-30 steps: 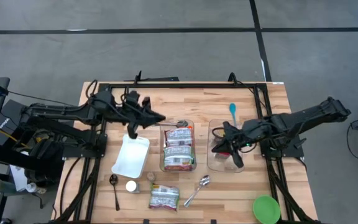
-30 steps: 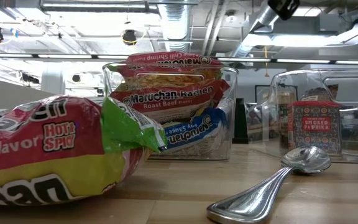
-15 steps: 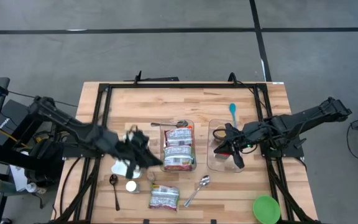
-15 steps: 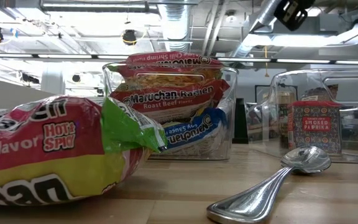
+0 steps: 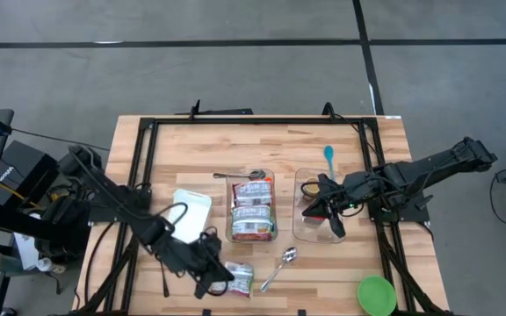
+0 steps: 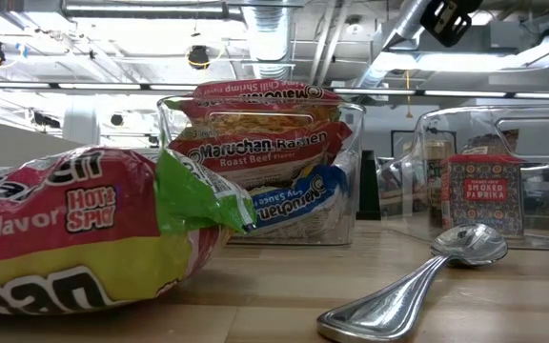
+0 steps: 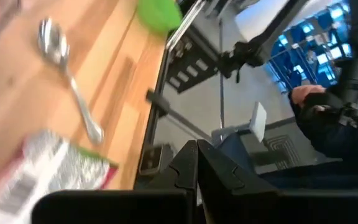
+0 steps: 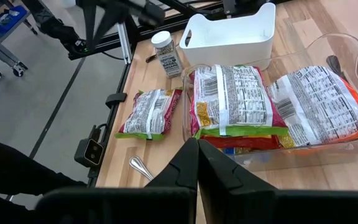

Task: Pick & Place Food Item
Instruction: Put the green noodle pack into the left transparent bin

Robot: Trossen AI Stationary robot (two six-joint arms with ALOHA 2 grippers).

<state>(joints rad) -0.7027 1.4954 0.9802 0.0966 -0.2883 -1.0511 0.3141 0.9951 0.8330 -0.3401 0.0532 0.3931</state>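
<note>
A loose ramen packet (image 5: 238, 277) in red, green and white wrap lies flat on the wood near the table's near edge; it also shows as the packet (image 7: 48, 177) and the packet (image 8: 149, 113). My left gripper (image 5: 219, 277) is shut with nothing between its fingers, well above the packet's left end and pointing toward the near-right corner. A clear bin (image 5: 253, 230) at the table's middle holds at least four ramen packets (image 8: 232, 99). My right gripper (image 5: 311, 212) is shut and hangs over a second clear bin (image 5: 299, 230) to the right.
A white tray (image 5: 191, 209) stands left of the ramen bin, with a spice jar (image 8: 165, 53) beside it. A metal spoon (image 5: 279, 267) lies right of the loose packet. A green bowl (image 5: 376, 295) sits at the near right corner and a blue spoon (image 5: 328, 158) at the far right.
My left gripper has swung from the far side of the ramen bin toward the table's near edge, sinking and rolling as it went, and now is well above the loose packet. It has stayed shut. The packet has not moved.
</note>
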